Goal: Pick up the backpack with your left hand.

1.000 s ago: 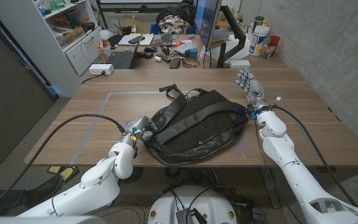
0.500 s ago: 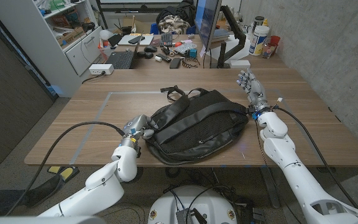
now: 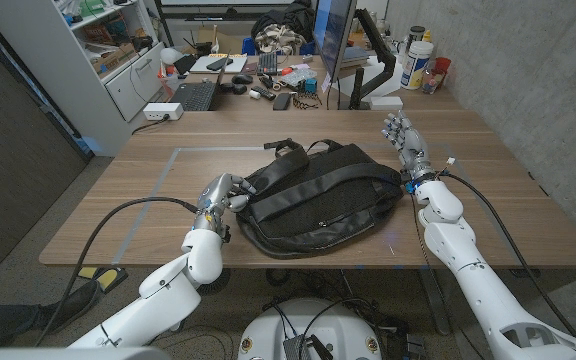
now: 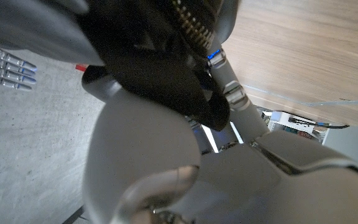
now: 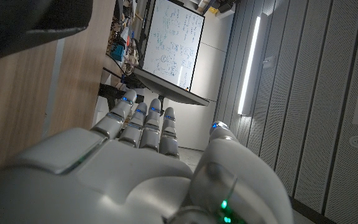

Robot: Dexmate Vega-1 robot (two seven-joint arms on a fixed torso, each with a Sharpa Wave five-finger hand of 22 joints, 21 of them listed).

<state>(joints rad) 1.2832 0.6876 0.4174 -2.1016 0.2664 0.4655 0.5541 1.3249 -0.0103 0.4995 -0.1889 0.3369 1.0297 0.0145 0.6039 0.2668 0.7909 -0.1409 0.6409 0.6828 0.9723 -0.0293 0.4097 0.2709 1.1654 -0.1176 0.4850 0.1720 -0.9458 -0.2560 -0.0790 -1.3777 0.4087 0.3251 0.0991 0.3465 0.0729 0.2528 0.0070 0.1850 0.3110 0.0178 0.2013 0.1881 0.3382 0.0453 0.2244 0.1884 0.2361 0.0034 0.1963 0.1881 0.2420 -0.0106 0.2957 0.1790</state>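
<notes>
One black backpack (image 3: 316,196) sits at the middle of the wooden bench (image 3: 488,200), straps (image 3: 286,150) trailing off its far left corner, and the left hand (image 3: 220,192) is right on its left edge. From the head view the fingers curl into the fabric there; the left wrist view confirms it, dark material and a zipper line (image 4: 191,25) bunched tight against the hand (image 4: 166,143), so it grips the backpack. Whether the bag is clear of the bench, hard to call; most of it looks to be lying on the wood.

Over on the right, the right hand (image 3: 405,140) stands just beside the backpack's right end, fingers straight, close together, pointing to the far side, holding nothing. The right wrist view shows those fingers (image 5: 145,127) stretched out side by side along the bench, with a corner of the backpack (image 5: 30,25) nearby.

Beyond the bench, a cluttered desk carries a keyboard (image 3: 194,95) and a monitor (image 3: 334,45), and a white shelf unit (image 3: 108,50) stands at far left.
</notes>
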